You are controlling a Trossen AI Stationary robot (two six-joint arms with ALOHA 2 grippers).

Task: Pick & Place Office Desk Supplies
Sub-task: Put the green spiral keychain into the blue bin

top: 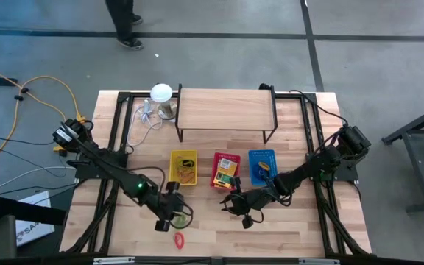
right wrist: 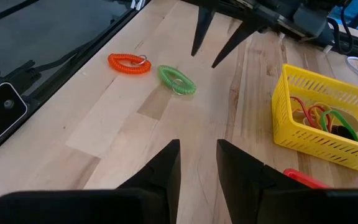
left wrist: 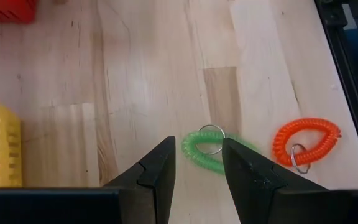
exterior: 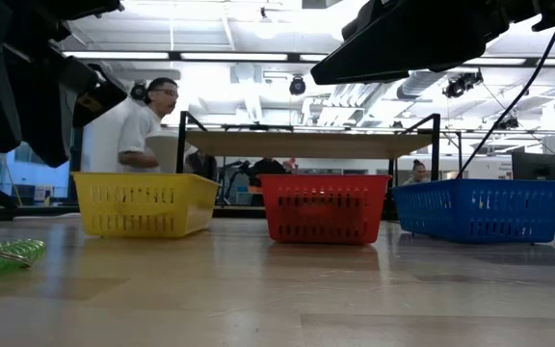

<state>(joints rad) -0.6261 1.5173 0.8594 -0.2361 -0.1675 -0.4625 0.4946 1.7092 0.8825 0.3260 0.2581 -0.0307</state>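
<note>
Left pincer is held above the counter, fingers parted and empty, the green coil band seen lying flat between the fingertips. Orange coil band is seen just beside the green one, apart from it. Right pincer is held over bare wood, fingers partly apart, nothing gripped. Yellow basket is noted holding coloured bands; red basket and blue basket stand alongside.

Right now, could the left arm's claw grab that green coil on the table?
Probably yes. The left claw hangs open just above the green coil, with bare wood around it; the orange coil lies apart, to the side.
</note>
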